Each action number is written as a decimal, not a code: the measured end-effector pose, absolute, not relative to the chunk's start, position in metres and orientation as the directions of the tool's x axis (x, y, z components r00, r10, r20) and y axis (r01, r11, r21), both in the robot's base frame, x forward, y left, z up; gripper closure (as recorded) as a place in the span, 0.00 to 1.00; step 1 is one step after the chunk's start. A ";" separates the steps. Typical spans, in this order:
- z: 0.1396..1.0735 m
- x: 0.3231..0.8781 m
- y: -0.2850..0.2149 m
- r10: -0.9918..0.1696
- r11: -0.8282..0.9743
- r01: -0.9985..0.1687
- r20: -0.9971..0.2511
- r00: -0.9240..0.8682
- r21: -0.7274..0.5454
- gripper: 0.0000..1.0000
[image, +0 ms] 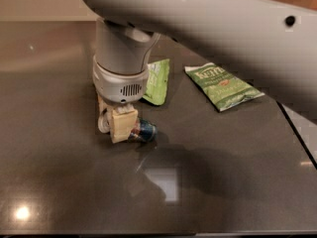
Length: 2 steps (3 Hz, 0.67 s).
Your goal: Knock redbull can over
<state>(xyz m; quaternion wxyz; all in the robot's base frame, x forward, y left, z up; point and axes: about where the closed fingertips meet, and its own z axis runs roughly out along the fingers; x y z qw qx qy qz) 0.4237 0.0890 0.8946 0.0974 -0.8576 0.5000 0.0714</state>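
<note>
The dark table (237,182) bore a green chip bag (223,87), a second green bag (157,81), and the redbull can (145,131) against the gripper (119,125).

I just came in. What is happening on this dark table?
The robot's arm reaches down, its hand low at the redbull can on the dark table. The can seems to lie on its side at the hand. One green snack bag lies behind it, partly hidden by the arm; a second snack bag lies apart.

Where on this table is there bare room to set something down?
Free: the wide front strip of table before the gripper and can, and the left side beside the gripper. Crowded: mid-back, where gripper, can, left bag and right bag sit close.
</note>
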 end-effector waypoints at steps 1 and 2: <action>0.891 0.419 0.089 -0.836 -0.505 -0.857 -0.188 0.515 -0.103 0.13; 0.886 0.411 0.089 -0.820 -0.537 -0.836 -0.160 0.549 -0.114 0.00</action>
